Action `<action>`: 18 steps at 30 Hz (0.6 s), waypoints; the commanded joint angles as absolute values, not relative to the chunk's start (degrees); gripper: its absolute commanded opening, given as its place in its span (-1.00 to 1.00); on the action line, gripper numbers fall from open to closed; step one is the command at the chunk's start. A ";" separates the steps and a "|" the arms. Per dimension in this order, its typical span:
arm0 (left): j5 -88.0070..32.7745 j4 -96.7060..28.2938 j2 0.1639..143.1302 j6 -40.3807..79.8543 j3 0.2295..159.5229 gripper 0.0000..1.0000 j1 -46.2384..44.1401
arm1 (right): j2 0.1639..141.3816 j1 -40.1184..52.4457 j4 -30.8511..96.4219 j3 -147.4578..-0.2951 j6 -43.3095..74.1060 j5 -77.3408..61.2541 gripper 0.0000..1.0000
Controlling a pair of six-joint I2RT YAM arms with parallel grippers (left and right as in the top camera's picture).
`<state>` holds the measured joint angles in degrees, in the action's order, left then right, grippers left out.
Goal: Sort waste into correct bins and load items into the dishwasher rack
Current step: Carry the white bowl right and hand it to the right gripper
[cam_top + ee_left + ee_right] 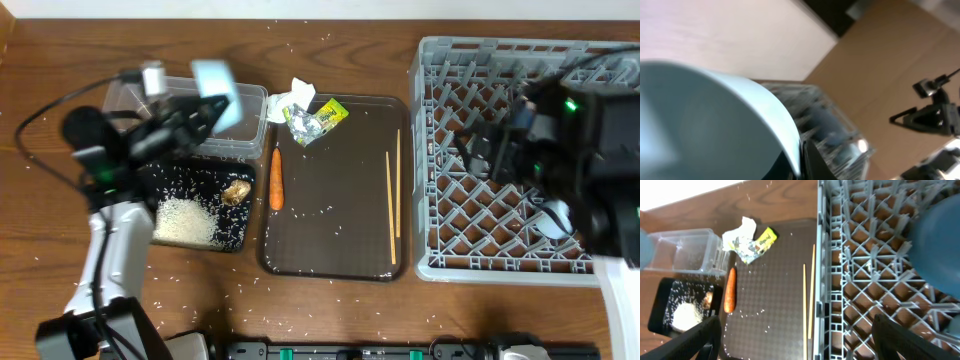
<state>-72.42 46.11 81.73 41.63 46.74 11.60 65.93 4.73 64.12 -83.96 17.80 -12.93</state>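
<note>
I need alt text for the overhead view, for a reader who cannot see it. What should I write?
The left end effector holds a light-blue cup over a clear tub, beside a black tray of rice. A brown serving tray holds a carrot, a wrapper and two chopsticks; a grey rack fills the picture's right side.

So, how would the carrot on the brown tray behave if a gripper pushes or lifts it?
The carrot looks rigid, so it probably will not bend. Its round, tapered shape suggests it may roll in a curve on the flat tray.
</note>
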 commanded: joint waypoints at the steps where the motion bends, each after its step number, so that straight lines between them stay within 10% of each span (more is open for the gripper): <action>1: -61.95 49.23 81.36 56.95 46.96 -0.88 3.31 | 63.48 2.76 64.62 -84.60 18.00 -12.64 0.74; 18: -44.97 60.34 106.76 67.46 60.73 -0.87 -30.85 | 62.63 1.74 66.35 -84.60 18.20 -12.62 0.75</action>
<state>-45.84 59.13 102.85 64.71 55.55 -28.23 62.61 3.07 66.22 -83.96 17.82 -12.93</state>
